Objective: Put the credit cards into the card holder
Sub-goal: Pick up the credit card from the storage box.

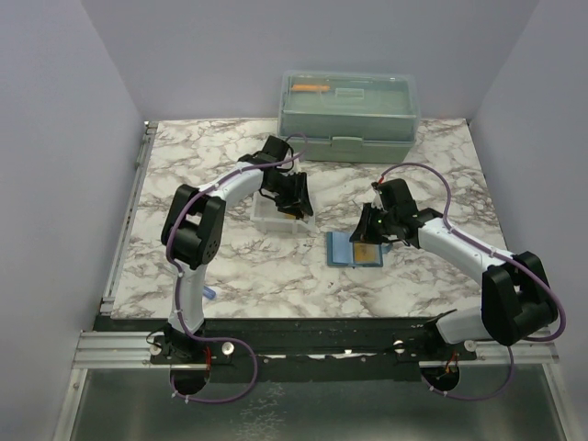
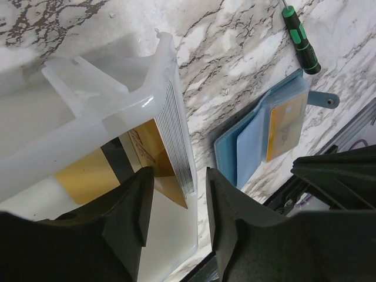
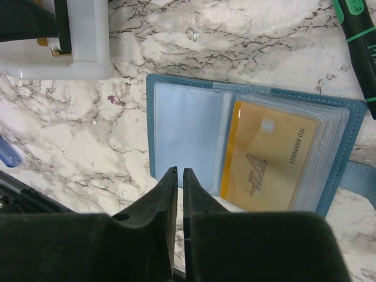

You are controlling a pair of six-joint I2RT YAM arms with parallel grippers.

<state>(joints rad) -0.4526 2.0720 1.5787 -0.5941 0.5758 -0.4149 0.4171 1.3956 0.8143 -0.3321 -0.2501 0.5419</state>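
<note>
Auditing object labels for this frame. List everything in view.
card holder: 1, blue-teal, open flat at table centre
credit card: 1, yellow-orange, in the holder's right sleeve
tray cards: count unclear, yellow-orange, inside tray
tray: 1, white, left of holder
screwdriver: 1, green-black, on table beside holder
lidded box: 1, pale green, table back
blue item: 1, near front edge, unidentifiable
table: 1, marble
left gripper: open, straddling tray wall
right gripper: shut, over holder's left page
</note>
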